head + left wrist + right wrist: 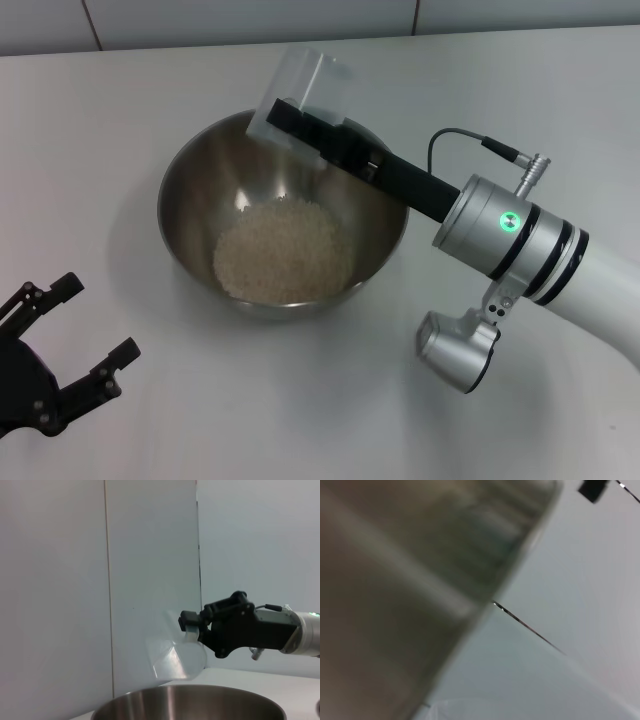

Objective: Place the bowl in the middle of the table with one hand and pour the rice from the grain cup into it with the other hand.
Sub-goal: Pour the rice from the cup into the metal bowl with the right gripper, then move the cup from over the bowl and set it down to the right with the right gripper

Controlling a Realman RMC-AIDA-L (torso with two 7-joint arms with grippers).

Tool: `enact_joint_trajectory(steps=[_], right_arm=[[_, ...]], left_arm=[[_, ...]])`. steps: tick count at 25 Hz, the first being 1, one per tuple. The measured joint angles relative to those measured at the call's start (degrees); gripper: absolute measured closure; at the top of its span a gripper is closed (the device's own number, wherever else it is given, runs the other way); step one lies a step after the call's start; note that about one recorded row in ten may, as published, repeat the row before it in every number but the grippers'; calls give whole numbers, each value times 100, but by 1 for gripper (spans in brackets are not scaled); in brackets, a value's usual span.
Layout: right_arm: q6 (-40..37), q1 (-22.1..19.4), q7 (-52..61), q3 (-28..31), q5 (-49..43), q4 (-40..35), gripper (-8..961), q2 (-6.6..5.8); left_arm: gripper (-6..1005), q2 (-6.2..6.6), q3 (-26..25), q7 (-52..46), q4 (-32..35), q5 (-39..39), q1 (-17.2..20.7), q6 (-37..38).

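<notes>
The steel bowl (185, 215) stands on the white table (100, 120) and holds a pale heap of rice (283, 250) on its bottom. Over its far rim my right gripper (285, 115) is shut on the clear grain cup (290, 85), which is tipped over. In the left wrist view the grain cup (175, 655) hangs above the bowl's rim (190, 702) in the right gripper (192, 622), and no grains show inside it. My left gripper (97, 320) is open near the table's front left, apart from the bowl. A blurred metal surface (395, 580) fills much of the right wrist view.
A tiled wall (250, 20) runs behind the table's far edge. My right arm (510, 235) reaches in from the right, over the bowl's right side. Bare tabletop lies around the bowl.
</notes>
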Motion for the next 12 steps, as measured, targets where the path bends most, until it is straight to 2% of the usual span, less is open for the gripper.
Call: enact_joint_trajectory(steps=[6, 12], right_arm=[[46, -314, 2237, 375, 63, 513, 940, 6], [136, -454, 4944, 526, 123, 590, 939, 19]], left_arm=[[127, 0, 0, 0, 4, 0, -3, 0], [127, 0, -11, 0, 5, -1, -3, 18]])
